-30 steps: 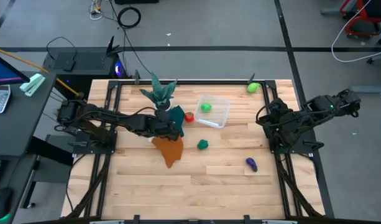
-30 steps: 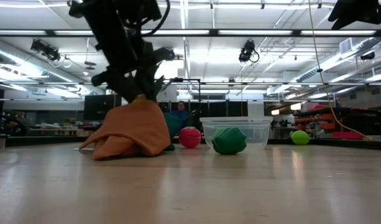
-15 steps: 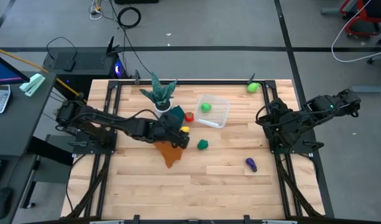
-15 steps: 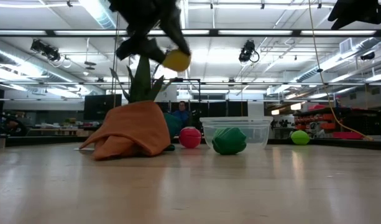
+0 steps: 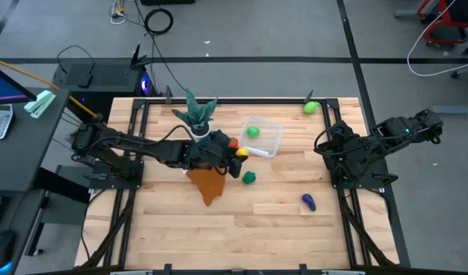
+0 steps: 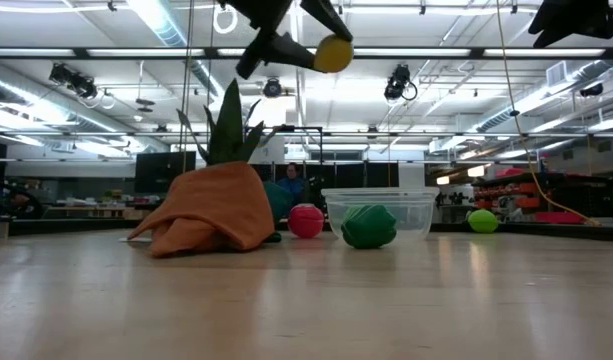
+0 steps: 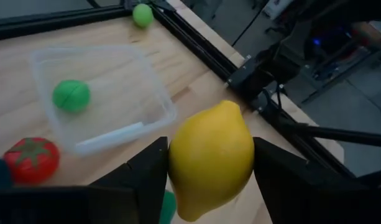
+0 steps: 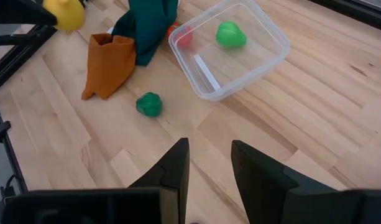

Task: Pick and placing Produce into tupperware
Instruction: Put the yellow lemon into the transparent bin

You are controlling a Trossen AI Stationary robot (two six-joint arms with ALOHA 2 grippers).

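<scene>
My left gripper (image 5: 235,153) is shut on a yellow toy lemon (image 7: 210,158), high above the table (image 6: 333,53) between the orange cloth (image 5: 208,183) and the clear tupperware (image 5: 273,143). One light green fruit (image 5: 253,131) lies inside the tupperware. A red tomato (image 7: 32,160) rests on the table at the box's left side. The dark green piece (image 5: 250,177), the purple one (image 5: 308,202) and a second light green one (image 5: 311,108) sit on the tabletop. My right gripper (image 8: 210,180) waits open at the table's right edge. My left gripper pinches the lemon's middle (image 7: 178,162) between its two fingers (image 7: 146,171), one on each side. The fingers slant down toward the table's right. The lemon is lifted clear, well above the cloth and the box.
A teal spiky plant in a white pot (image 5: 197,114) stands just left of the tupperware, with a teal cloth (image 8: 146,25) beside the orange one. Black rails (image 5: 348,206) frame the table's sides. Bare wood (image 5: 241,229) spreads across the near half.
My left gripper has risen from the orange cloth with the yellow lemon between its fingers. It has carried the lemon up and toward the table's right, nearer the tupperware. The cloth has stayed on the table.
</scene>
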